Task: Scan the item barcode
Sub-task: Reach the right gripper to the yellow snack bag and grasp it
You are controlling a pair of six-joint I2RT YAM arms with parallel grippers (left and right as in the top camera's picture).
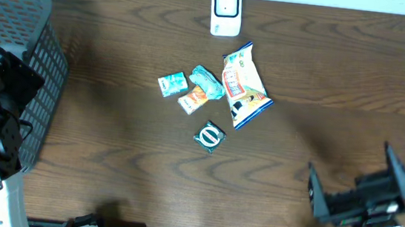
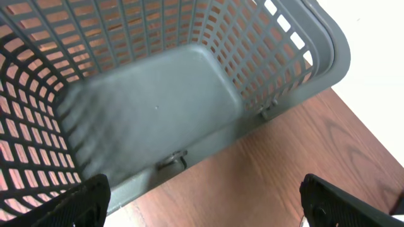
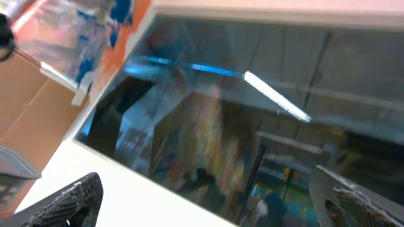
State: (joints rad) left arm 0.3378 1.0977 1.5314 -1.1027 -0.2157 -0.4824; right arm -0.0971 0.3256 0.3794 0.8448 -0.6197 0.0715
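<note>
Near the scanner (image 1: 226, 11), packets (image 1: 244, 84) lie untouched; left gripper (image 2: 205, 197) and right gripper (image 1: 356, 186) gape empty, so picking one appears next.

Mock shop checkout: barcode scanner (image 1: 226, 11), grey shopping basket (image 1: 49, 61), snack packets (image 1: 244, 84) on wooden table (image 1: 109, 149).

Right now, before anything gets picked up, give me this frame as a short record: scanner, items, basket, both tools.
scanner: white, at far edge of table
items: snack bag, teal packet, orange packet, pale blue packet, dark green packet, clustered mid-table
basket: grey, far left, nothing seen inside
left tool: open, empty, facing the basket
right tool: open, empty, aimed off the table
progress: no item lifted
</note>
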